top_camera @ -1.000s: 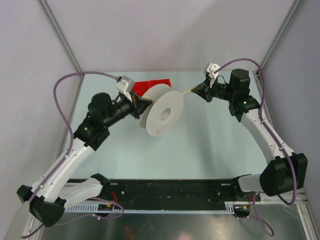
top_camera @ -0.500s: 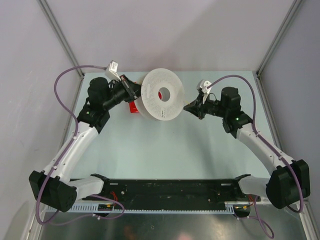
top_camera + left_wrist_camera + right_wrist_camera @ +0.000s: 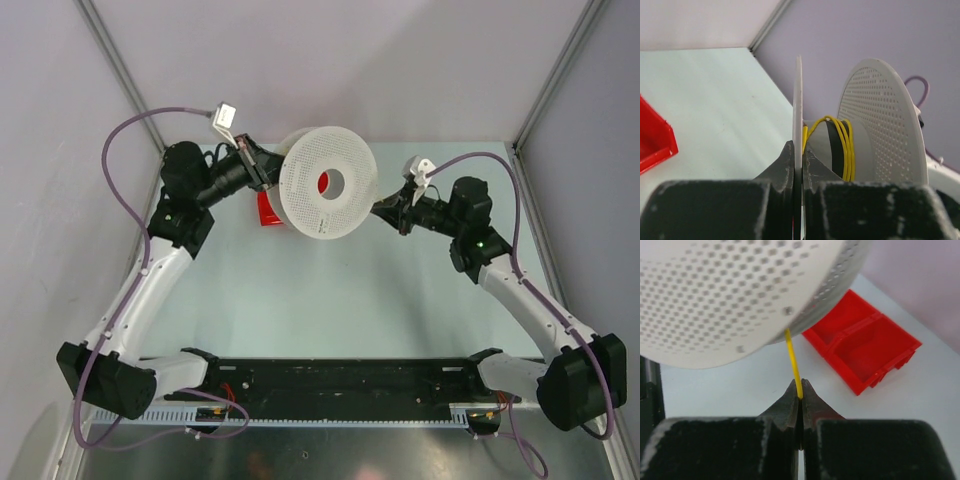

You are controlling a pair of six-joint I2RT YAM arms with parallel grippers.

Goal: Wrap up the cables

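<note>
A white perforated spool [image 3: 328, 184] hangs above the back of the table. My left gripper [image 3: 268, 172] is shut on its thin near flange [image 3: 798, 110], gripping the rim edge-on. Thin yellow cable [image 3: 845, 145] lies in a few turns round the spool's hub. My right gripper [image 3: 384, 208] is just right of the spool and is shut on the free end of the yellow cable [image 3: 793, 362], which runs taut from its fingertips up behind the spool's perforated flange [image 3: 735, 295].
A red bin [image 3: 268, 208] sits on the table under the spool's left side; it also shows in the right wrist view [image 3: 865, 347] and in the left wrist view [image 3: 655, 140]. Grey enclosure walls stand close behind. A black rail [image 3: 340, 385] runs along the near edge.
My left arm has swung the spool back and turned its perforated face toward the camera. My right gripper has moved leftward, then edged back right, holding the cable throughout.
</note>
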